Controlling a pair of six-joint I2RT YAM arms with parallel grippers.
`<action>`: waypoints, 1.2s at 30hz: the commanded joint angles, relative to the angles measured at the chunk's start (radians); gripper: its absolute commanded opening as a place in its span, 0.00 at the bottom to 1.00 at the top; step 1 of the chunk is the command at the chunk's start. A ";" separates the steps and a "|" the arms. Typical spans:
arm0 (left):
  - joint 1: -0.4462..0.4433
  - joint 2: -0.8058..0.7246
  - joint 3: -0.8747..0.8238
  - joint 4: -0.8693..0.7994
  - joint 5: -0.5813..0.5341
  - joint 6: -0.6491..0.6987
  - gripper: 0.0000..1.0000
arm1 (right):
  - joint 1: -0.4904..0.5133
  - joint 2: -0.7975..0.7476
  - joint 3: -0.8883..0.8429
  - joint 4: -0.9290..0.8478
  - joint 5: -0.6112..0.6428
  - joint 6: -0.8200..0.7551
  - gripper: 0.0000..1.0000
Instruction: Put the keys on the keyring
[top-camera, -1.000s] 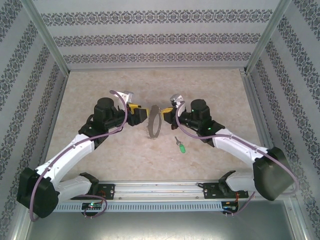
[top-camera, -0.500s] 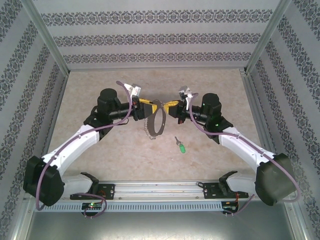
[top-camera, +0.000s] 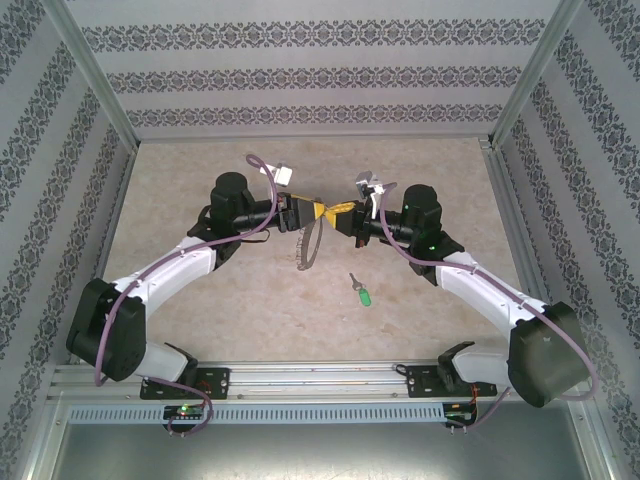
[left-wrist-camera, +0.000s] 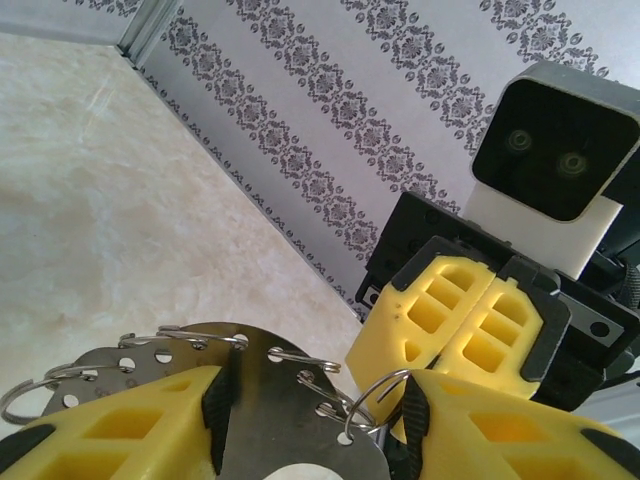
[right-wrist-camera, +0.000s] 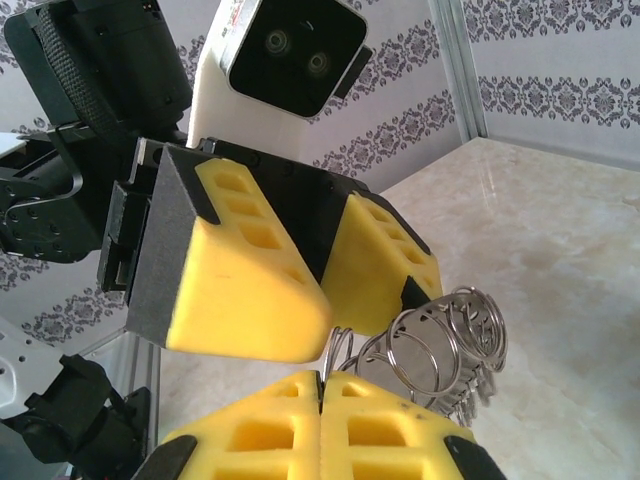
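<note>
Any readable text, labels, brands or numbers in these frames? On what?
None legible.
White cable tag: blank or too small to read.
Small circuit boards: too small to read.
Grey metal keyring: no engraving visible.
Grey patterned wallpaper: ornament, no lettering.

Walls (top-camera: 300, 80) are pale grey with bands of dark floral print; the table (top-camera: 200, 310) is marbled beige. The key (top-camera: 364, 294) has a bright green head and silver blade, the keyring (left-wrist-camera: 280, 400) is plain silver-grey. The left gripper (left-wrist-camera: 315, 410) and right gripper (right-wrist-camera: 322, 385) are yellow with black pads; the arms (top-camera: 170, 275) are white with black joints
</note>
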 joint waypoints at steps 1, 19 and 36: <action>0.012 -0.067 0.014 0.013 0.022 0.034 0.51 | -0.001 -0.007 0.037 0.056 -0.013 0.011 0.00; 0.012 -0.070 0.037 -0.038 0.077 0.085 0.49 | -0.003 0.016 0.076 0.006 -0.086 0.023 0.00; 0.006 -0.041 0.035 0.004 0.169 0.060 0.38 | -0.007 0.057 0.106 -0.007 -0.079 0.036 0.00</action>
